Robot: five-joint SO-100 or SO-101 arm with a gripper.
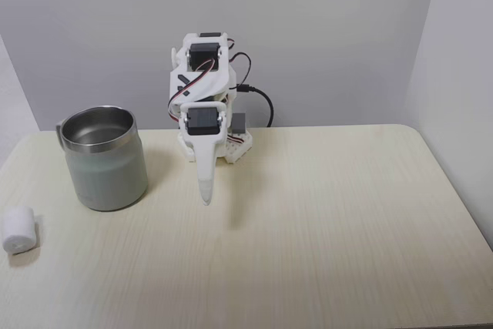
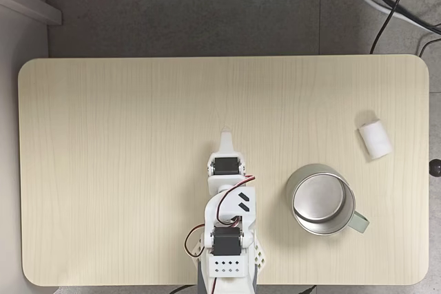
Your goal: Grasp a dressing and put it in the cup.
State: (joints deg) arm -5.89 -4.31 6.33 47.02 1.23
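Both fixed views: dressing (image 2: pixel 375 139) lies sideways beside upright cup (image 2: pixel 318 200); jaws shut, holding nothing.

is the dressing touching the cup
Apart. In both fixed views, bare table separates the dressing from the cup; the top-down one shows the gap plainly.

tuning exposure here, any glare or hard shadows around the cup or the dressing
In a fixed view from the front, the cup shows bright glints on its steel rim and the dressing casts a soft shadow; in a fixed view from above, the cup's inside reflects light, with shadows faint.
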